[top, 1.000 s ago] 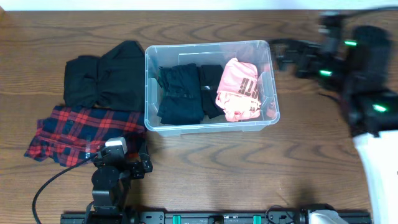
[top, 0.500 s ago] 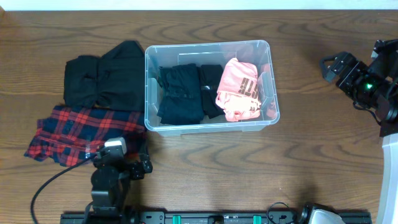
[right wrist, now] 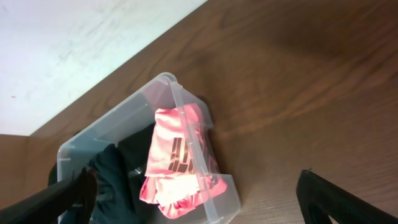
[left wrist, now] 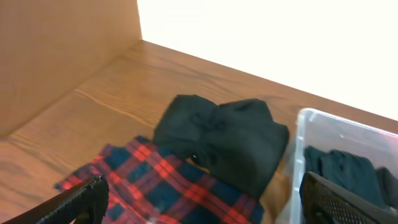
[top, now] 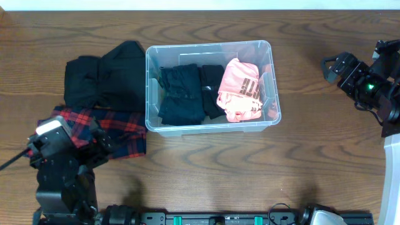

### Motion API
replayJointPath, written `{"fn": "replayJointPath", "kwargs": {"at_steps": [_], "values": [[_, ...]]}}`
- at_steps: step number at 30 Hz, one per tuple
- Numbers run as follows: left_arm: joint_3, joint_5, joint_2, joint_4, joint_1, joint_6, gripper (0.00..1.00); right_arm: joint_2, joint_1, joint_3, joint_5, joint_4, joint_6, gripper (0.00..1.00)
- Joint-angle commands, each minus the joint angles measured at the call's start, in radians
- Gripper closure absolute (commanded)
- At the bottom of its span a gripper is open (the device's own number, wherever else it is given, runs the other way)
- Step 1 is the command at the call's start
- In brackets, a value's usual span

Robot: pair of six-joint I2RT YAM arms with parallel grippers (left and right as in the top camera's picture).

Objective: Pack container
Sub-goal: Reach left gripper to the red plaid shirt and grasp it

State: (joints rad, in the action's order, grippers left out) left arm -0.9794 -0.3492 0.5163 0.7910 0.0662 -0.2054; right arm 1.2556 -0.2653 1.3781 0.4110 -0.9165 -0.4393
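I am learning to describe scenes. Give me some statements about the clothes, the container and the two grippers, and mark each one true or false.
1. A pink garment lies inside the container. True.
2. The plaid shirt is packed in the container. False: it lies on the table, left of the container.
3. The right gripper holds the pink garment. False: it is open and empty, off to the right of the container.
4. The left gripper is open above the plaid shirt. True.
5. A black garment lies on the table next to the plaid shirt. True.
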Motion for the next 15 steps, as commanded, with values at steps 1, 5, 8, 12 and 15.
{"fn": "replayJointPath", "kwargs": {"at_steps": [1, 5, 8, 12, 15], "values": [[-0.015, -0.129, 0.033, 0.031, -0.004, 0.015, 0.02, 0.005, -0.006, -0.002, 0.004, 0.000, -0.001, 0.01], [-0.015, -0.164, 0.072, 0.100, -0.042, -0.101, 0.02, 0.005, -0.006, -0.002, 0.004, 0.000, -0.001, 0.01], [-0.015, -0.161, 0.118, 0.148, -0.113, -0.190, 0.02, 0.005, -0.006, -0.002, 0.004, 0.000, -0.001, 0.01], [-0.019, -0.064, 0.193, 0.184, -0.274, -0.243, 0.02, 0.005, -0.006, -0.002, 0.004, 0.000, -0.001, 0.01], [-0.032, 0.073, 0.264, 0.196, -0.449, -0.253, 0.02, 0.005, -0.006, -0.002, 0.004, 0.000, -0.001, 0.01]]}}
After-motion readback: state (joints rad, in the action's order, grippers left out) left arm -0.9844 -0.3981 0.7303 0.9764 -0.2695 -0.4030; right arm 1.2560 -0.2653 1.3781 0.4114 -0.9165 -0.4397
